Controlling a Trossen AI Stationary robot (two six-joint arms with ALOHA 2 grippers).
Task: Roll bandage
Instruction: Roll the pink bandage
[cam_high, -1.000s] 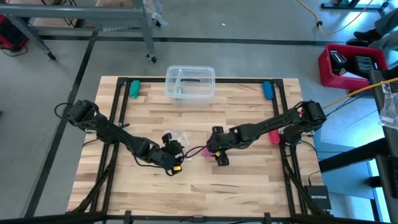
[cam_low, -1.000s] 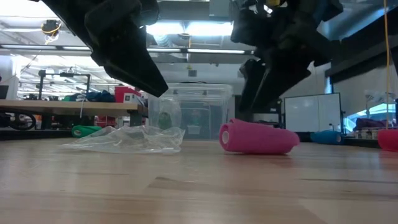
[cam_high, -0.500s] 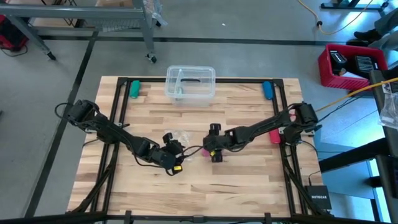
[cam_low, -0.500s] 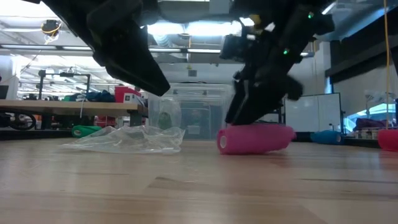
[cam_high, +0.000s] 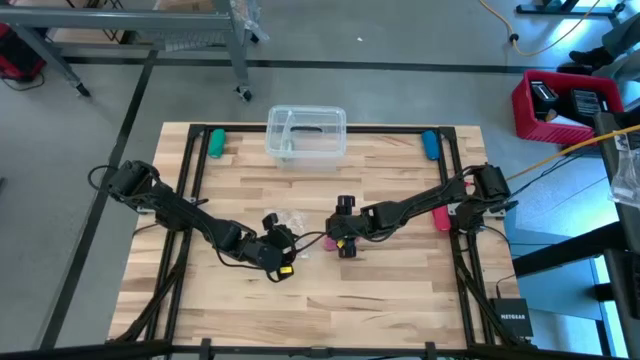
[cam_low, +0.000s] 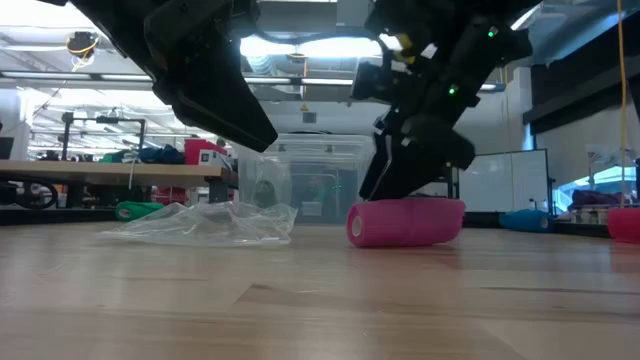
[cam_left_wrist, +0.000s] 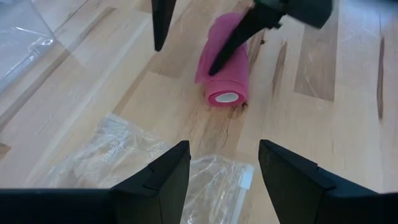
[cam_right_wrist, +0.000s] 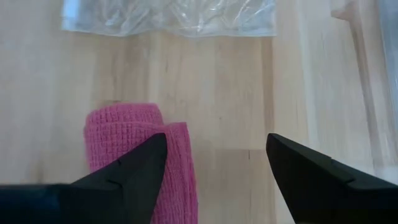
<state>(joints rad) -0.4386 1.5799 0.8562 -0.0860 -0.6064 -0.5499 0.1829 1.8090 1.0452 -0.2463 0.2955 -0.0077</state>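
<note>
The bandage lies on its side as a rolled pink cylinder near the middle of the wooden table, with its open cardboard core showing at one end. The right gripper is down over the roll with its fingers spread wide; one finger rests on or just above the pink fabric and the other finger stands over bare wood beside it, so the roll is not clamped. The left gripper hovers just to the left of the roll, fingers also wide apart and holding nothing, above a crumpled clear plastic wrapper that lies flat on the wood between that gripper and the bandage. Farther back, at the far edge of the table, stands a clear plastic box, with a green object toward the far left corner and a blue one toward the far right corner.
</note>
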